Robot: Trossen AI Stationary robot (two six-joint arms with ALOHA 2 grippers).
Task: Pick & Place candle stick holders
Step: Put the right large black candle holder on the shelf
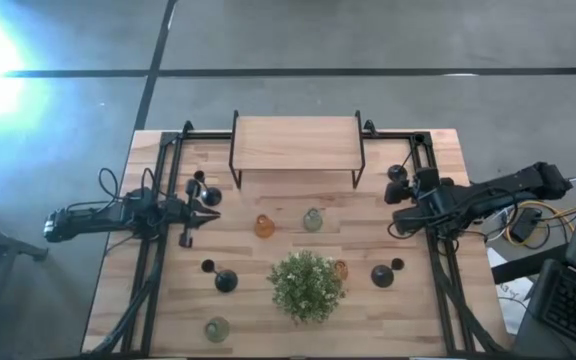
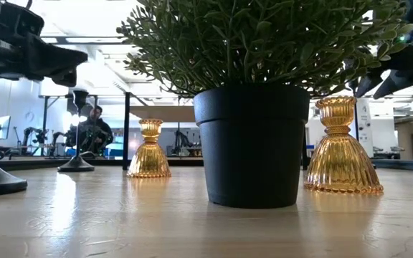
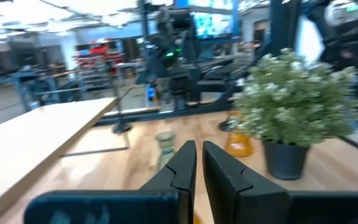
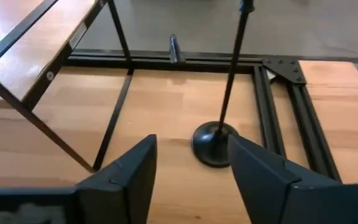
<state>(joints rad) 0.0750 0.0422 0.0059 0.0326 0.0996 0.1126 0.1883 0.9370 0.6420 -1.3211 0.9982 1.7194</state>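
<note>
Light butcher-block wood counter (image 1: 298, 320) on grey concrete floor, black metal rails down both sides; a low wooden riser shelf on black wire legs (image 1: 296, 143) sits at the far edge, centre. Bushy green plant in a black pot (image 1: 307, 284) stands near the front, mid-counter.

Candle stick holders are scattered. Amber ribbed-glass holder (image 1: 264, 226) and pale green glass holder (image 1: 313, 220) stand side by side in front of the shelf. A 2nd amber glass holder (image 1: 341, 270) is tucked just beside the plant on the right; a 2nd pale green one (image 1: 217, 328) sits near the front-left corner. Black domed-base holder w/ thin stem (image 1: 226, 281) stands left of the plant, and another black one (image 1: 383, 275) right of it.

Right gripper (image 4: 191, 165) is at the far right of the counter, jaws spread apart, released. A tall black holder w/ round base and thin upright stem (image 4: 215, 144) stands on the wood just ahead of the jaws, not clamped.

Left gripper (image 3: 197, 163) is at the left rail, pointing inward, jaws nearly together w/ only a narrow slit; can't tell if anything is pinched. A black holder (image 1: 198, 190) stands close by it.
</note>
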